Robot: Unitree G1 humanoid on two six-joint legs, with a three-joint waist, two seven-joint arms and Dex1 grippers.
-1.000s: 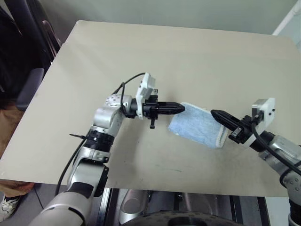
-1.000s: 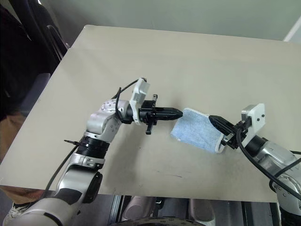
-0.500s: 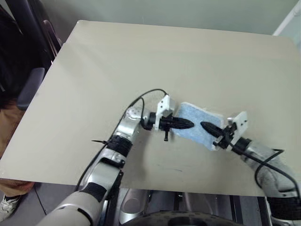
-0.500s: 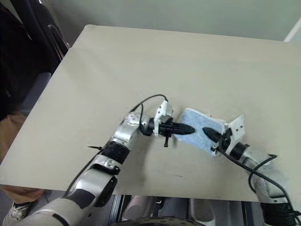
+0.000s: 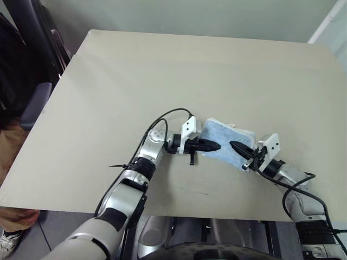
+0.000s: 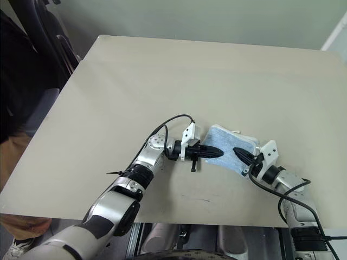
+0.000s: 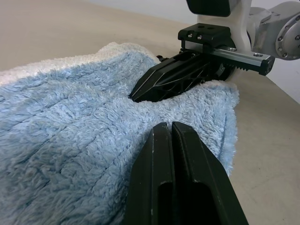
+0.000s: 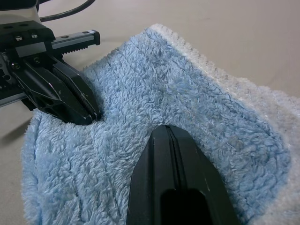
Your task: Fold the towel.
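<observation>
The light blue towel [image 5: 227, 140] lies folded in a small pad on the beige table [image 5: 162, 70], a white loop at its far edge. My left gripper [image 5: 215, 146] is shut and lies nearly level, its tip resting on the towel's near left part. My right gripper [image 5: 235, 145] is shut too and points at the left one from the other side, its tip pressed into the pile. In the left wrist view my left fingertips [image 7: 164, 133] lie on the towel [image 7: 70, 122] a short way from the right gripper [image 7: 136, 96]. No cloth shows between either pair of fingers.
The table's front edge [image 5: 179, 208] runs just below the arms. A dark chair [image 5: 32, 103] stands past the table's left edge, and a person's leg and shoe [image 5: 8, 238] show at the lower left. Bare tabletop stretches behind the towel.
Both arms have sunk and drawn closer together. The towel, hanging from the right gripper above the table a second ago, now lies on the tabletop with both tips on it.
</observation>
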